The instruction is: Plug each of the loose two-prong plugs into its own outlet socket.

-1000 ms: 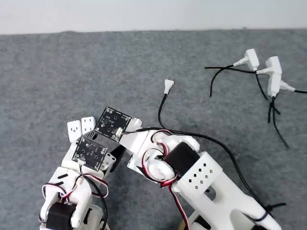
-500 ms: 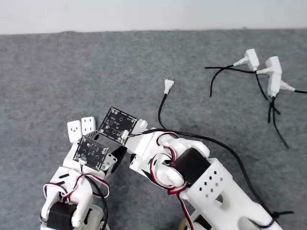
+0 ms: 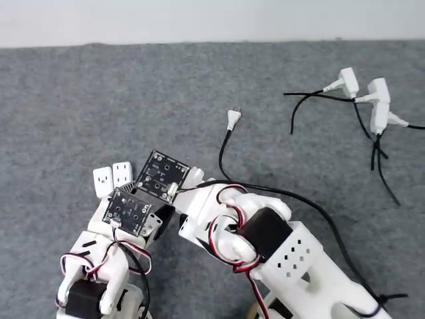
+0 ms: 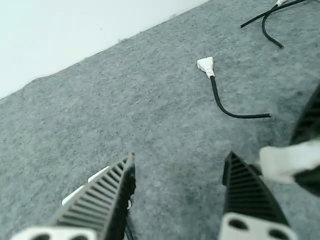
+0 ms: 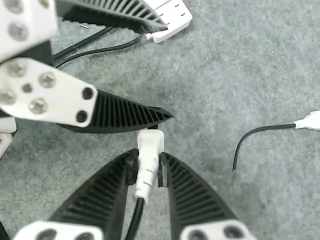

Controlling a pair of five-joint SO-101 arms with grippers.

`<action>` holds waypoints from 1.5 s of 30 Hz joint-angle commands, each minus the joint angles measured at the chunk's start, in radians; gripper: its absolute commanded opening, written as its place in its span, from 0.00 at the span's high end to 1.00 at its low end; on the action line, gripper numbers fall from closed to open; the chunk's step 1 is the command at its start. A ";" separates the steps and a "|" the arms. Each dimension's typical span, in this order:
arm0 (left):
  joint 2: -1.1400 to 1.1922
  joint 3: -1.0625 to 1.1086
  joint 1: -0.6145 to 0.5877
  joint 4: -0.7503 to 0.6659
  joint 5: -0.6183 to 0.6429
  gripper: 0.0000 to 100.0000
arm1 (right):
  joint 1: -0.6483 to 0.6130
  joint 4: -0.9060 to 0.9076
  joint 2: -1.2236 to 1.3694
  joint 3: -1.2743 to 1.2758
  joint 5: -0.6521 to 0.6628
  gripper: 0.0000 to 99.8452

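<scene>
A white two-prong plug [image 5: 149, 142] sat pinched between the two ribbed fingers of the right gripper [image 5: 148, 158], which were closed tight on its body. Its black cord [image 5: 134, 220] trailed back between them. The plug's tip lay just beside one finger [image 5: 125, 117] of the left gripper [image 4: 181, 162]; whether they touched could not be told. The left gripper's jaws stood wide apart with nothing in them.

The outlet sockets [image 3: 111, 178] lay flat on the grey carpet [image 3: 86, 100], close against the left gripper's other finger. In the right wrist view a short stretch of bare carpet separated the held plug from them. The left wrist view caught the sockets' white corner beside its own finger.

The high view gave the wider layout. Both arms crowded together at the near edge. A loose plug [image 3: 233, 118] with a curling cord lay farther out towards the middle. A cluster of white plugs [image 3: 378, 90] lay well apart at the far right, their cords crossing. Open carpet ran from the sockets up to the pale wall [image 3: 199, 20].
</scene>
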 commanded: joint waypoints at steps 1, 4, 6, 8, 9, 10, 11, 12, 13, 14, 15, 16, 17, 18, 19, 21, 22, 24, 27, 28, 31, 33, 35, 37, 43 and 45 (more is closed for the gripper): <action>-0.017 -0.002 0.025 0.002 0.003 0.71 | -0.045 -0.024 -0.031 -0.064 -0.009 0.99; -0.017 -0.002 0.025 0.000 0.003 0.71 | -0.048 -0.028 -0.031 -0.066 -0.009 0.99; -0.017 -0.002 0.025 0.000 0.003 0.71 | -0.048 -0.031 -0.031 -0.069 -0.009 0.99; -0.017 0.002 0.025 -0.002 0.003 0.71 | -0.048 -0.033 -0.031 -0.071 -0.009 0.99; -0.017 0.005 0.025 -0.002 0.003 0.71 | -0.048 -0.033 -0.031 -0.071 -0.009 0.99; -0.017 0.007 0.026 -0.002 0.003 0.71 | -0.048 -0.033 -0.030 -0.071 -0.009 0.99; -0.017 0.007 0.037 -0.002 0.003 0.71 | -0.048 -0.033 -0.030 -0.071 -0.009 0.99; -0.017 0.007 0.052 -0.002 0.003 0.71 | -0.048 -0.033 -0.030 -0.072 -0.009 0.99; -0.017 0.008 0.069 0.000 0.003 0.71 | -0.048 -0.033 -0.030 -0.072 -0.009 0.99; -0.017 0.010 0.083 0.002 0.003 0.71 | -0.048 -0.039 -0.030 -0.072 -0.009 0.99; -0.017 0.016 0.091 -0.002 0.003 0.71 | -0.048 -0.041 -0.030 -0.071 -0.009 0.99; -0.017 0.021 0.095 -0.002 0.002 0.71 | -0.048 -0.041 -0.030 -0.071 -0.009 0.99; -0.017 0.021 0.094 -0.002 0.002 0.71 | -0.048 -0.041 -0.030 -0.069 -0.009 0.99; -0.017 0.021 0.091 -0.002 0.002 0.71 | -0.048 -0.039 -0.030 -0.069 -0.009 0.99; -0.017 0.021 0.091 -0.003 0.002 0.71 | -0.048 -0.038 -0.030 -0.069 -0.009 0.99; -0.017 0.021 0.091 -0.003 0.002 0.71 | -0.048 -0.038 -0.030 -0.066 -0.011 0.99; -0.017 0.021 0.091 -0.003 0.002 0.71 | -0.048 -0.036 -0.030 -0.066 -0.011 0.99; -0.017 0.021 0.089 -0.003 0.002 0.71 | -0.047 -0.036 -0.031 -0.066 -0.014 0.99; -0.017 0.018 0.038 -0.003 0.002 0.71 | -0.044 -0.018 -0.036 -0.064 -0.012 0.99; -0.017 0.018 0.000 -0.014 0.003 0.71 | -0.044 -0.004 -0.039 -0.064 -0.011 0.99; -0.017 0.018 -0.135 -0.051 0.011 0.71 | -0.012 0.016 -0.042 -0.026 -0.018 0.99; -0.017 0.021 -0.210 -0.081 0.038 0.71 | 0.033 -0.013 -0.042 0.034 -0.020 0.99; -0.017 0.022 -0.272 -0.104 0.084 0.71 | 0.073 -0.053 -0.033 0.130 -0.020 0.99; -0.017 0.022 -0.315 -0.114 0.104 0.71 | 0.087 -0.099 -0.030 0.259 -0.020 0.98; -0.017 0.045 -0.353 -0.175 0.106 0.71 | 0.162 -0.142 -0.031 0.440 -0.028 0.85; -0.015 0.045 -0.353 -0.175 0.107 0.71 | 0.163 -0.111 -0.031 0.445 -0.091 0.84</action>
